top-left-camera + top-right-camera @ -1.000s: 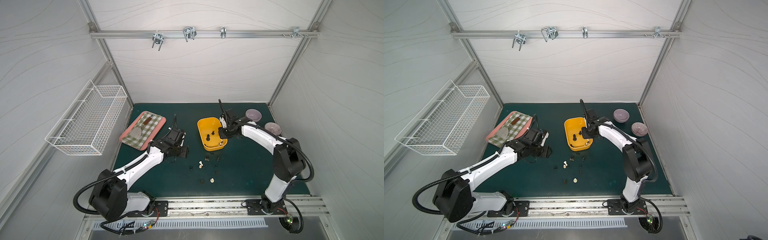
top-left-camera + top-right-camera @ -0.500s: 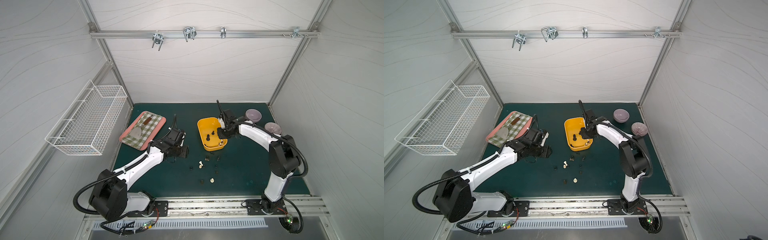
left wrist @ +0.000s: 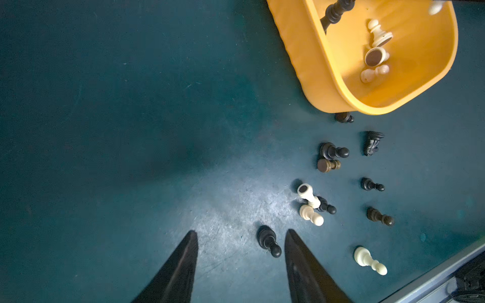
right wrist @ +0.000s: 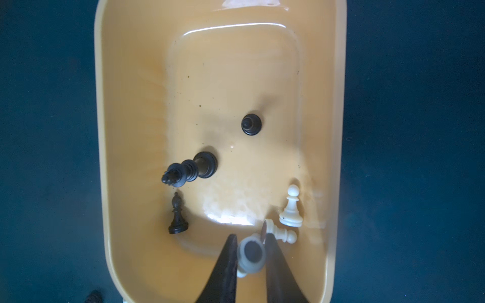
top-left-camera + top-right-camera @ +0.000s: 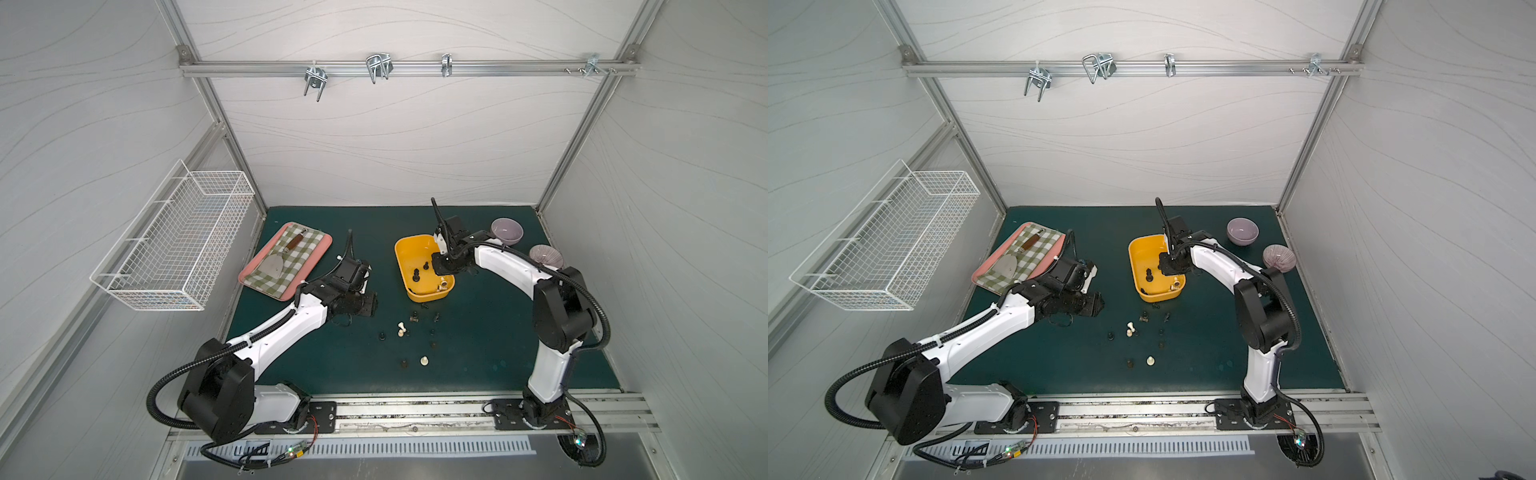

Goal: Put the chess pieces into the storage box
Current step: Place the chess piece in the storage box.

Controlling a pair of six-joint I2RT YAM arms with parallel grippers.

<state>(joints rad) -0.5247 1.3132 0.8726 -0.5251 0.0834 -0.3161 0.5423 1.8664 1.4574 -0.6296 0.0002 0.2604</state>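
Left wrist: chess pieces (image 3: 311, 216) ahead of left end effector (image 3: 240, 233) (storage box (image 3: 312, 73) beyond)

The storage box (image 5: 428, 297) sat toward the back of the table (image 5: 478, 353), right of centre. Loose chess pieces (image 5: 401, 328) lay just before it, and more lay inside. My right gripper (image 4: 251, 237) hung over the box's near right corner, one piece between its fingers (image 4: 225, 265); blur hid whether they touched. My left gripper (image 3: 240, 233) stood left of the loose pieces, a tray (image 5: 262, 289) behind and left of it, two bowls (image 5: 507, 230) right of the box.
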